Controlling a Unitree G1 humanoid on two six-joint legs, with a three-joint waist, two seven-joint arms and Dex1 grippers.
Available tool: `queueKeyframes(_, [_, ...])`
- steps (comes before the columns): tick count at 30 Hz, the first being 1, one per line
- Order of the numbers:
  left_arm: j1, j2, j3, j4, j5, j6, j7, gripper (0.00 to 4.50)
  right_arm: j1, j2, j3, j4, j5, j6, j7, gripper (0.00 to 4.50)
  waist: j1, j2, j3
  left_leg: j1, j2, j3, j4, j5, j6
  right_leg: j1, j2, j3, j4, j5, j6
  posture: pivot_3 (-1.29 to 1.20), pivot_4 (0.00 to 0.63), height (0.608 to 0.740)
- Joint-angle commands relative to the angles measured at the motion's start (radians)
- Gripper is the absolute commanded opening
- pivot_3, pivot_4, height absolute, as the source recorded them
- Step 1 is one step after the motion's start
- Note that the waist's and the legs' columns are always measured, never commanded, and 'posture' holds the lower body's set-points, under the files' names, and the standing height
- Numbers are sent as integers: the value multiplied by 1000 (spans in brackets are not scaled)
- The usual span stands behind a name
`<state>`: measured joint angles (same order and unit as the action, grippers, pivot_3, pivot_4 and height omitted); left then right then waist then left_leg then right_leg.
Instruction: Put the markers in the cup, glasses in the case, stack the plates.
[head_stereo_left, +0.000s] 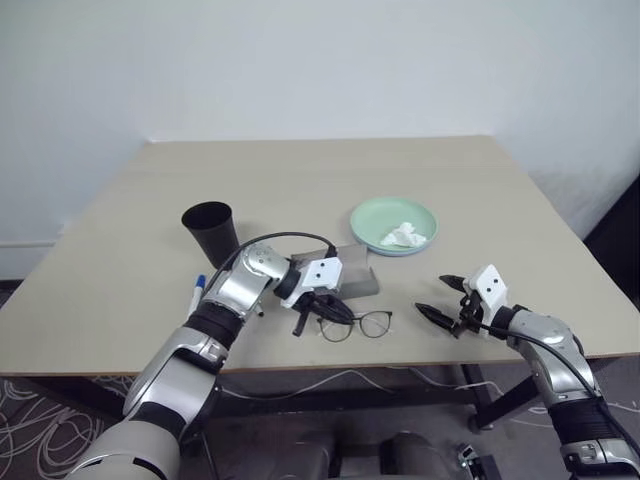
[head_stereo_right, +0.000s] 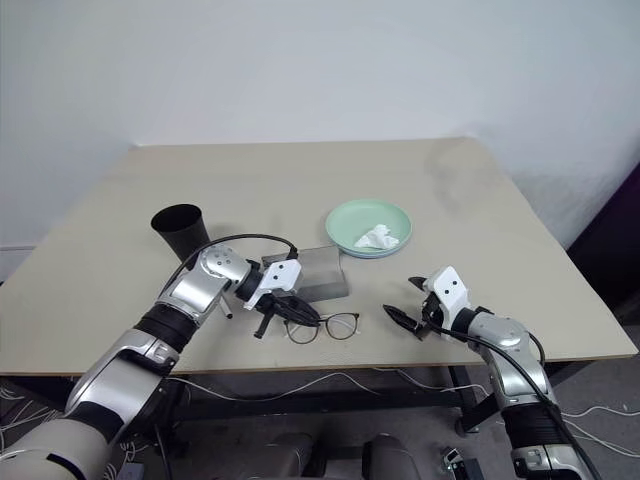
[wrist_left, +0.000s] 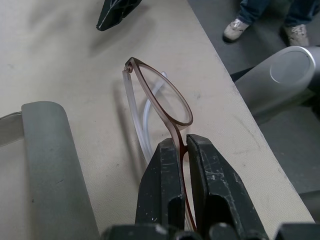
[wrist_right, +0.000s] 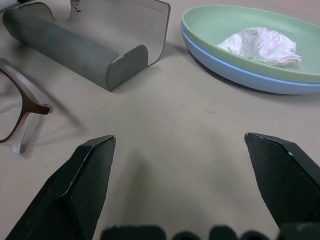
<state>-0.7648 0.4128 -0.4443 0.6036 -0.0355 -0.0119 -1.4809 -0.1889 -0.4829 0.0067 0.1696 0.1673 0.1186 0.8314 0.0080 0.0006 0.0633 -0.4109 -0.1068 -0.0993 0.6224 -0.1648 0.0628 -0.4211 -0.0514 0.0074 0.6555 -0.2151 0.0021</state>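
pinching the glasses (head_stereo_left: 356, 325) at the bridge, our left gripper (head_stereo_left: 325, 310) is clamped on the frame, as we see in the left wrist view. the glasses lie on the table (head_stereo_left: 300, 170) near its front edge, at 6 o'clock from the open grey case (head_stereo_left: 352, 275). our right gripper (head_stereo_left: 440, 300) hovers spread wide and empty at 3 o'clock from the glasses. the green plate (head_stereo_left: 393, 222) sits on the blue plate (wrist_right: 240, 75), with a tissue (head_stereo_left: 404, 236) inside. the cup (head_stereo_left: 211, 232) stands at 9 o'clock from the case, a marker (head_stereo_left: 196, 294) lying just below it.
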Motion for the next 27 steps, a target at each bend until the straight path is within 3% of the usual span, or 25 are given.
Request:
queueKeyframes(1, [-13,-9,8,10,26,-4,24,103,-18,-9,-25,-34,21,-6,-10,4482,0,0,0,0,0,0,1,0,0,1,0,0,0,0,0,0,0,736])
queueKeyframes(9, [-10,-15,33,-14,-9,32,15,46,-22,-4,-14,-30,14,-5,-17,4482,-2,0,0,-2,1,0,5,-1,2,4,-3,-5,0,-1,1,0,0,736])
queueKeyframes(21, [-39,-7,168,-78,-133,187,0,46,-37,-11,-5,-20,9,-5,-4,4482,-2,0,0,-5,1,-1,4,-2,3,-2,-3,-7,0,-1,2,0,0,736])
queueKeyframes(27, [-89,0,243,-28,-142,155,62,46,-54,-15,1,-12,7,-5,6,4482,-2,0,0,-5,1,0,5,-2,3,-1,-3,-7,0,-1,2,0,0,736])
